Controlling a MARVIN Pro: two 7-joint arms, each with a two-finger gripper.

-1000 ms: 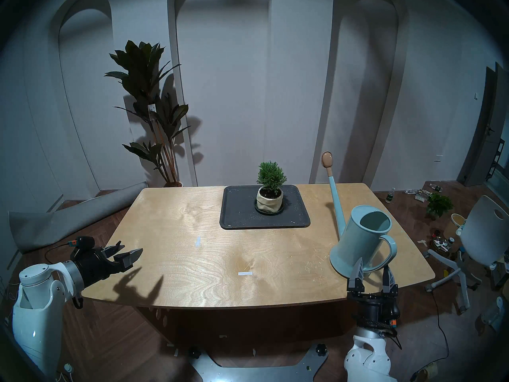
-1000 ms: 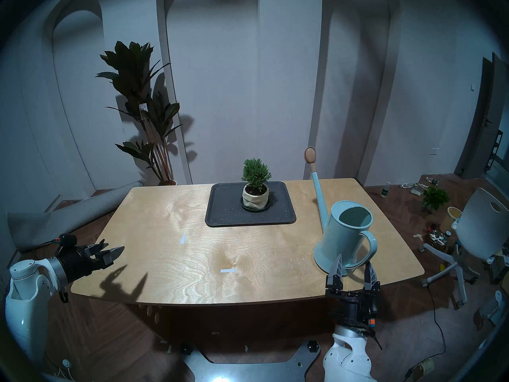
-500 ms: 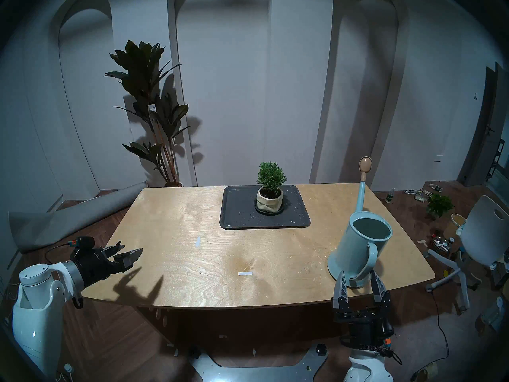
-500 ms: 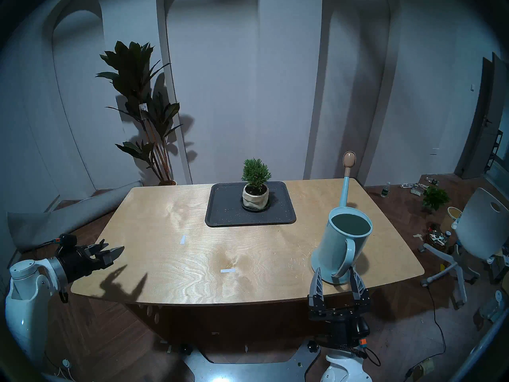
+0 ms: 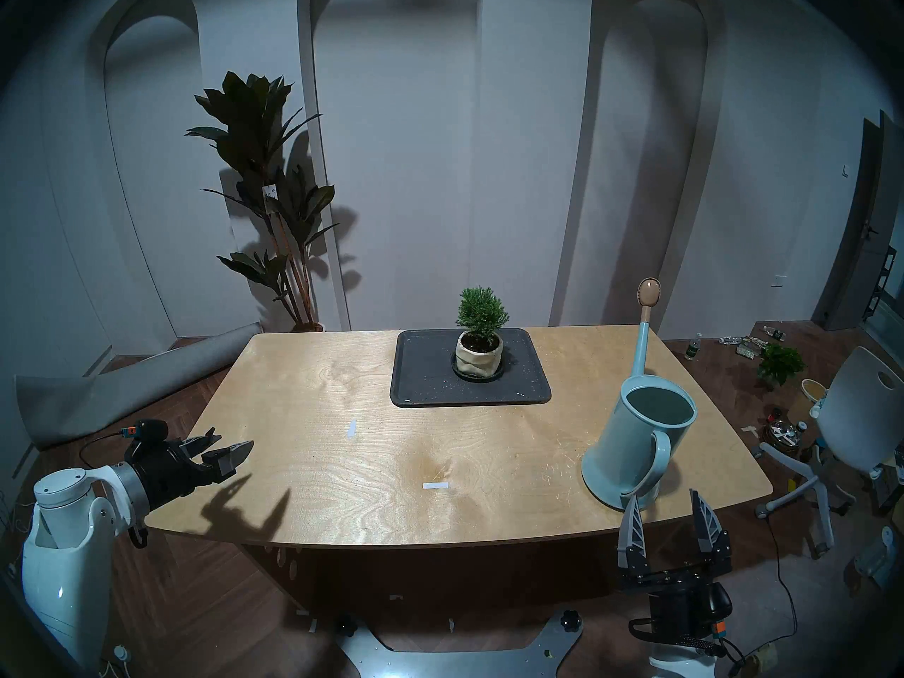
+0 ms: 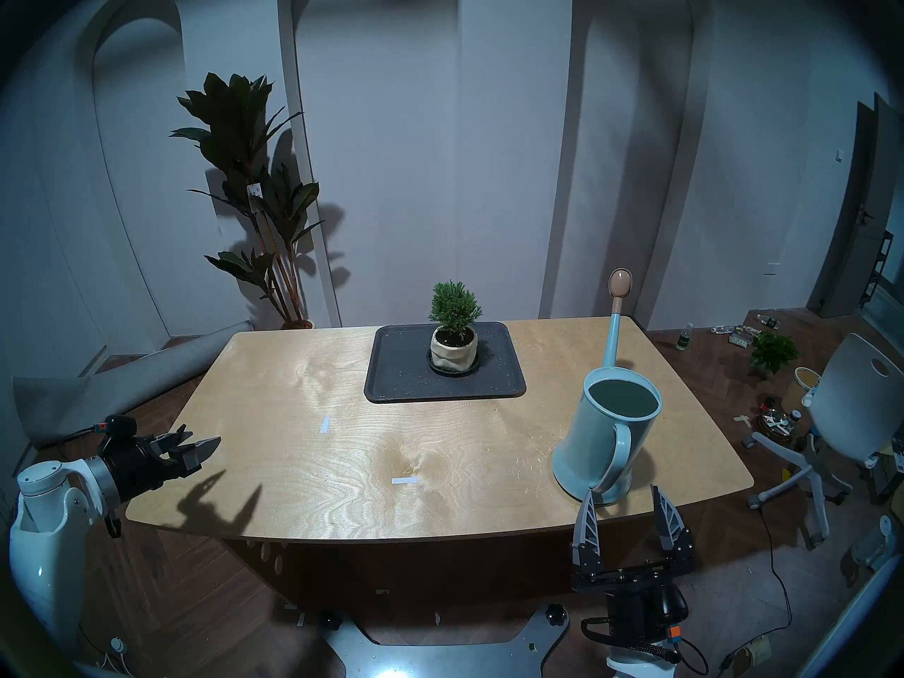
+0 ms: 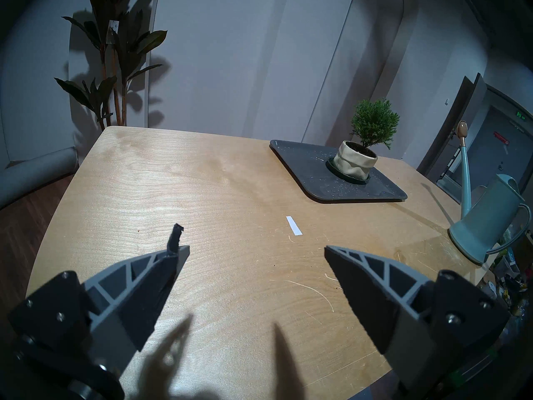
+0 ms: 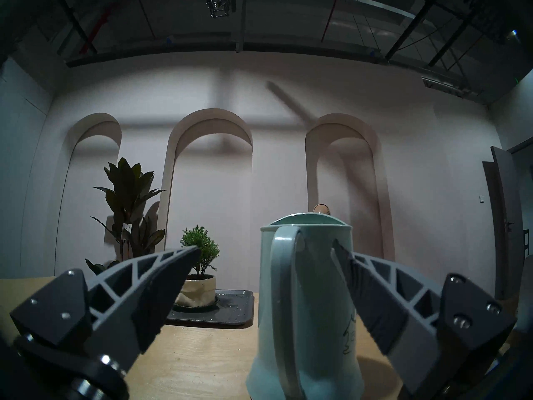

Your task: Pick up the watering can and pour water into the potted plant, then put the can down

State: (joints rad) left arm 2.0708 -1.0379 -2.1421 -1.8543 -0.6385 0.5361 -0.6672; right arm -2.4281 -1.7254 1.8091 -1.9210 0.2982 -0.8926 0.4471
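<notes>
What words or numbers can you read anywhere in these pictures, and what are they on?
None can be read.
Tag on the tall dark plant: white with tiny marks, too small to read.
Dark drawn marks on the watering can: half hidden behind a finger, unclear whether writing.
Green lit sign above the doorway: too blurred.
Red sign on the door: too blurred.

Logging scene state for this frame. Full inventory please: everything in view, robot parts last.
watering can: 1, pale blue-green, upright at table's right near edge
potted plant: 1, green shrub, cream pot, on tray
tray: 1, dark grey, table's far centre
table: 1, light wood
tape strips: 2, white, on table
tall plant: 1, dark green, floor behind table
chair: 1, white, right of table
left gripper: 1, open, empty, table's left corner
right gripper: 1, open, empty, just short of can handle
</notes>
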